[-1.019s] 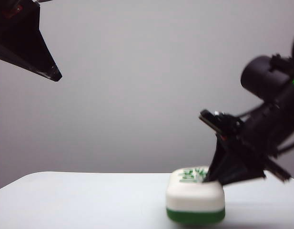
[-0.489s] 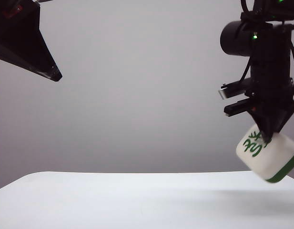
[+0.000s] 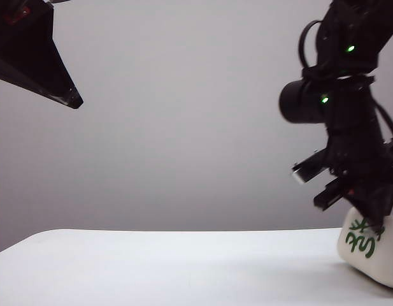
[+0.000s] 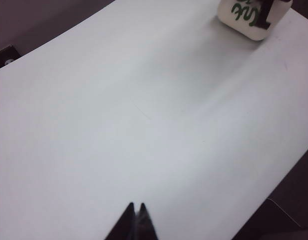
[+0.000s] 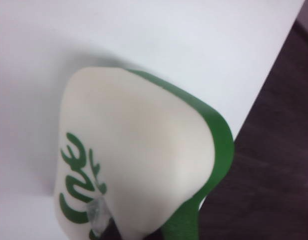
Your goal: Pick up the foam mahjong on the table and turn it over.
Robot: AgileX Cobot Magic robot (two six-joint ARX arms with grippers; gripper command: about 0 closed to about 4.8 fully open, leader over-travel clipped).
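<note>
Cream-white foam forms the body of the foam mahjong (image 3: 369, 254), which sits at the lower right of the exterior frame, low over the right end of the table (image 3: 151, 268). The tile is tilted: its face with the green character is turned toward the left of that frame and slightly upward, and its long axis leans from lower right to upper left. The dark green opposite face is not seen in the exterior view; in the right wrist view it shows as a green band along the tile's far edge (image 5: 213, 150), next to the table edge. Whether the tile's lower corner touches the table cannot be told; it appears to rest on or just above it.

The right gripper (image 3: 374, 220) descends from the upper right of the exterior frame, jaws drawn narrow and clamped on the tile's upper edge; one fingertip (image 5: 101, 217) presses on the character face.

The left gripper (image 4: 136, 212) hangs at the upper left of the exterior frame, well apart from the tile, its jaws brought together with nothing between them
</note>
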